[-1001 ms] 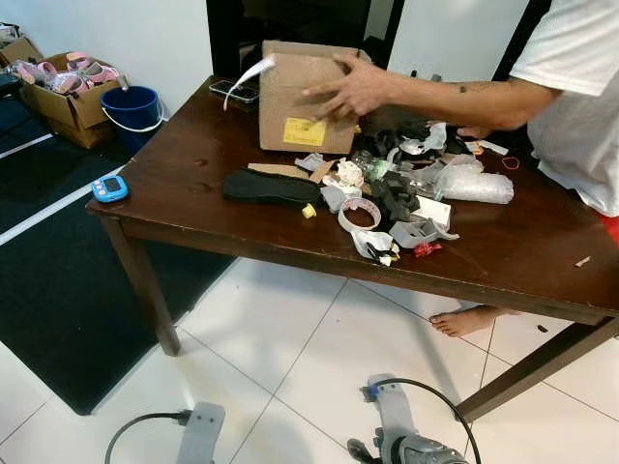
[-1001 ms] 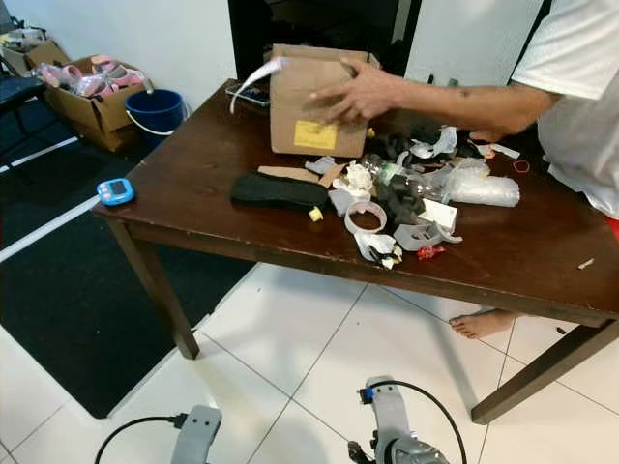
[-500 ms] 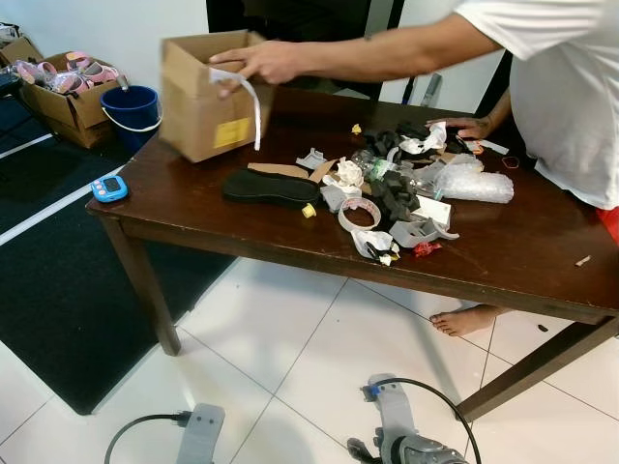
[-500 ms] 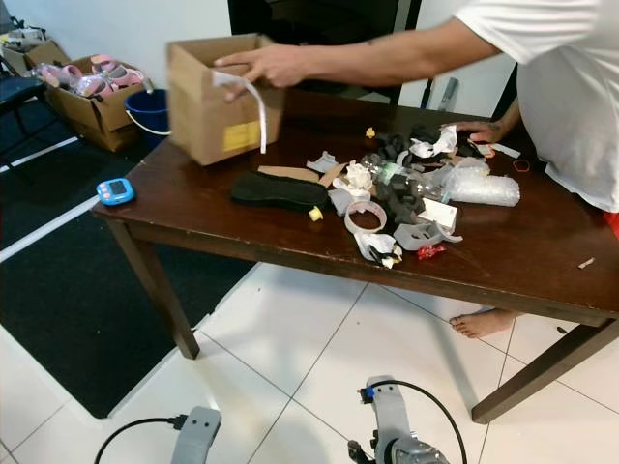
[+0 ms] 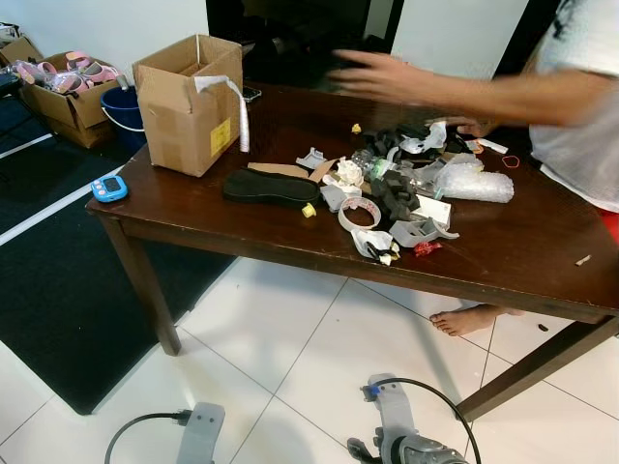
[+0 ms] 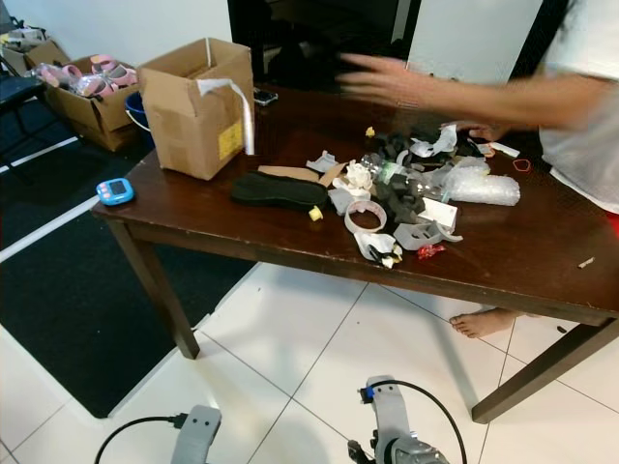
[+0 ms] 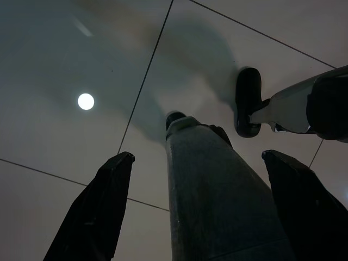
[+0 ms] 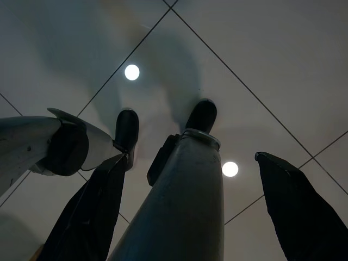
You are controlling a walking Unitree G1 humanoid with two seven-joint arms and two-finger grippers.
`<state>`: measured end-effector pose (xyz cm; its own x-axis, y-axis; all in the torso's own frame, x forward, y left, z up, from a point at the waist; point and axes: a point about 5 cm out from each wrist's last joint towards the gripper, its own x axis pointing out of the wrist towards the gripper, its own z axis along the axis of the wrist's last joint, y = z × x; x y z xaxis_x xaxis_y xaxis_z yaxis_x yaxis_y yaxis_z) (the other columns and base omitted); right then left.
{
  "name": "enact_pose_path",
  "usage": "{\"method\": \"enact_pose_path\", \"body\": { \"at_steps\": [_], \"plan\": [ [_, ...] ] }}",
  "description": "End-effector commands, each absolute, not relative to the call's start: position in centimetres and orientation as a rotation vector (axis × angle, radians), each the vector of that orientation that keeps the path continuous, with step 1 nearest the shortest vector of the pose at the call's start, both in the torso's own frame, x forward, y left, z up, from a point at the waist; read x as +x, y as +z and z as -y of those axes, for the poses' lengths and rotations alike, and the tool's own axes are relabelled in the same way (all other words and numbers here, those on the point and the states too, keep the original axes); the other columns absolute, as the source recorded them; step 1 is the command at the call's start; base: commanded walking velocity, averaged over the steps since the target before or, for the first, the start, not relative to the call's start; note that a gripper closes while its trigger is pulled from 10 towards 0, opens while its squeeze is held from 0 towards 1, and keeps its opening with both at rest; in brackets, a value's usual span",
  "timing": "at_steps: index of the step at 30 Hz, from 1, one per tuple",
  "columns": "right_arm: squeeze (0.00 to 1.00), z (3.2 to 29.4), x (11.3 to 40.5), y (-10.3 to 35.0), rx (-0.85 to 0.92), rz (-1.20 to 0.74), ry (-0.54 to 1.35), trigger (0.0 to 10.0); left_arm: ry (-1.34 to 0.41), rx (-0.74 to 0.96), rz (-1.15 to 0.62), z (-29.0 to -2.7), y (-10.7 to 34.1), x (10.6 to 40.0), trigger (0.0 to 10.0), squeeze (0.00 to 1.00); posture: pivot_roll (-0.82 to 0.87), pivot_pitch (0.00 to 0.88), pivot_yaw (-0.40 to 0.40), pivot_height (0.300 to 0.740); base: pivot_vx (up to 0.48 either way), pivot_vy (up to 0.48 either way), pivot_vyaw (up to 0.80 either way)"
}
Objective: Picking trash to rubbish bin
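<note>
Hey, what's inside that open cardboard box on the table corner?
The cardboard box stands upright on the table with its flaps open and a white strip hanging over its rim. From this angle its walls hide the inside, so any contents cannot be seen.

Wood, cardboard, tile
Dark polished wooden table [image 5: 542, 253]; matt brown cardboard box [image 5: 186, 104]; glossy white floor tiles [image 5: 319, 358]; clear crinkled plastic bag [image 5: 474, 184].

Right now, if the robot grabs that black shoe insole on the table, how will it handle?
The insole looks thin and flat, so it is probably light and floppy, sagging if gripped at one end. Lying flush on the table, it may be hard to get under.
</note>
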<state>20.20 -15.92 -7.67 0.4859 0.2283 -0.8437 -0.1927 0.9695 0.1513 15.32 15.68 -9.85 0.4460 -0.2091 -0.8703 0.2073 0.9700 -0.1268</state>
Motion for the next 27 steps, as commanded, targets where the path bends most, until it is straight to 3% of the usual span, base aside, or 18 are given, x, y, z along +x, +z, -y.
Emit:
{"method": "enact_pose_path", "body": {
  "at_steps": [1,27],
  "plan": [
    [0.0,15.88,20.0,-7.8,0.045,-1.042,0.247,10.0,-0.266,-0.004,-1.085,-15.44,-9.92,15.17,10.0,0.0,0.07,0.044,-0.043,0.74,0.0,0.0,0.0],
    [0.0,16.06,19.85,-7.86,0.035,-1.047,0.247,10.0,-0.269,0.002,-1.075,-15.19,-9.87,15.31,10.0,0.0,0.06,0.041,-0.046,0.74,0.0,0.0,0.0]
  ]
}}
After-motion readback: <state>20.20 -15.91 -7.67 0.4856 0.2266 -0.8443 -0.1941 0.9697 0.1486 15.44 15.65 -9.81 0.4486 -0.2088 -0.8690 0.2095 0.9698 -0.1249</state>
